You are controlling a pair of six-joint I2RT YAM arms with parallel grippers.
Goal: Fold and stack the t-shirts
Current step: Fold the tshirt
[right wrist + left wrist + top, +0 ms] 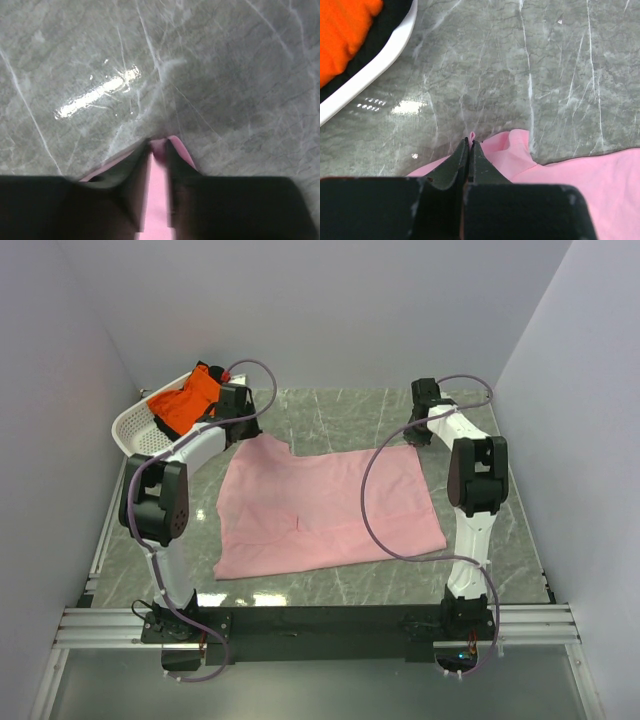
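Left gripper (pixel 470 143) and right gripper (pixel 159 148) each clamp a sliver of cloth at the far corners of the pink t-shirt (pixel 330 505), spread on the table (pixel 340 408). Such thin holds may slip on lifting, skewing the fold. The top is glossy grey marble; the orange t-shirt (pixel 190 395) sits in a white basket (pixel 128 430) far left, pale walls (pixel 330 310) around.

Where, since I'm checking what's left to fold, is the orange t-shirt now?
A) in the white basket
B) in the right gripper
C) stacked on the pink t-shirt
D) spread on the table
A: the orange t-shirt lies bunched in the white basket at the far left, apart from the pink t-shirt.
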